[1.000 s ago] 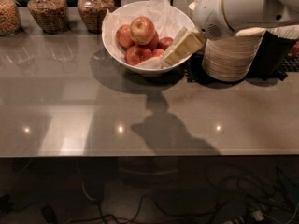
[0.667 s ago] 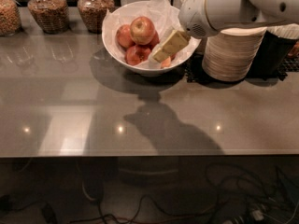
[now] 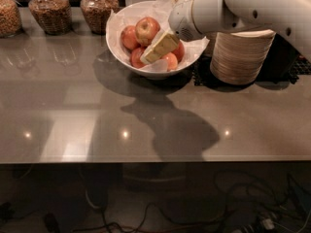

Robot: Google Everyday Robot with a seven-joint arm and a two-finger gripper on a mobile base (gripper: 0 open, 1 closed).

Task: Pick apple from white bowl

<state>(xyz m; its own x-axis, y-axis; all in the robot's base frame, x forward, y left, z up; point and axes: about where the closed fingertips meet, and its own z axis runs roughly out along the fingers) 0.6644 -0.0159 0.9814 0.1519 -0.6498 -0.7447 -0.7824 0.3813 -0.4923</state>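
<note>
The white bowl stands at the back of the grey counter, lined with crinkled white paper and holding several apples. The pale yellow-and-red apple sits on top of the pile, with deeper red apples around and under it. My gripper comes in from the right on a white arm. It hangs over the bowl, just right of and below the pale apple, in front of the red apples. It holds nothing that I can see.
A stack of cream disposable bowls stands right of the white bowl on a dark mat. Three glass jars of grain line the back left. The counter's front edge runs across the lower middle, with cables below.
The arm has swung left across the bowl. The gripper moved from the bowl's right rim to over the apples, close beside the pale apple.
</note>
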